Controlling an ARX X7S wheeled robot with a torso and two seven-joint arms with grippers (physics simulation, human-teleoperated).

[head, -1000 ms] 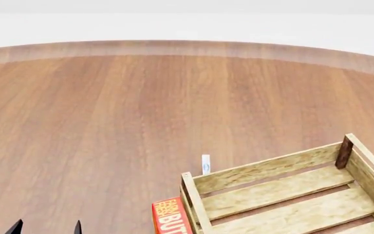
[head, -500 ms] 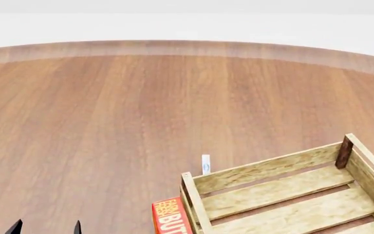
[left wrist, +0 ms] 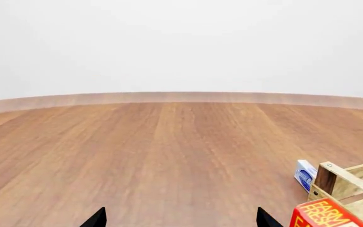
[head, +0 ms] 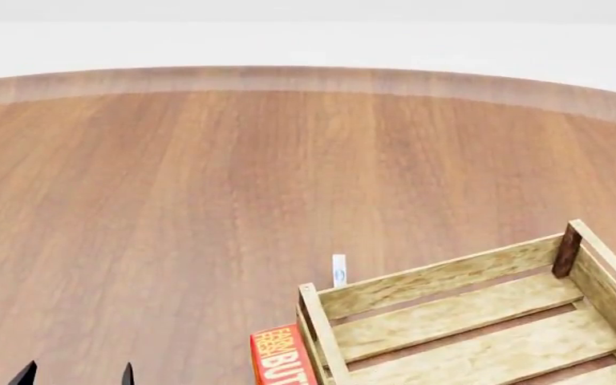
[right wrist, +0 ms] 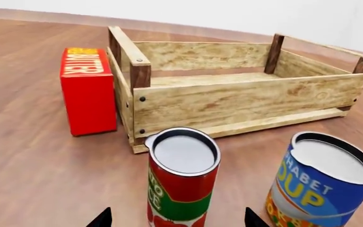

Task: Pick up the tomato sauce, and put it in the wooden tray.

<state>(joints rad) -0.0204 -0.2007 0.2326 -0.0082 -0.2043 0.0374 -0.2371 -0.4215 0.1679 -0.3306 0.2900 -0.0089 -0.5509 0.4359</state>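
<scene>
Standing upright on the wooden table (right wrist: 30,156), the tomato sauce can (right wrist: 183,178) fills the lower middle of the right wrist view, its plain silver top facing up and its red and green label facing the camera. The right gripper (right wrist: 176,218) shows only as two dark fingertips at the bottom edge of that view, spread wide to either side of the can and not touching it. Just beside the can, toward the lower right of the frame, stands a blue and orange soup can (right wrist: 323,182), apart from it. Behind both cans lies the wooden tray (right wrist: 245,101), with nothing seen inside it, and a red butter box (right wrist: 87,90) stands against its short end. In the head view the tray (head: 480,317) sits at the lower right with the butter box (head: 281,357) at its near corner and a small white and blue packet (head: 338,270) just beyond its far side. The left gripper (head: 76,374) shows at the lower left as two dark tips set wide apart over bare table, holding nothing.
</scene>
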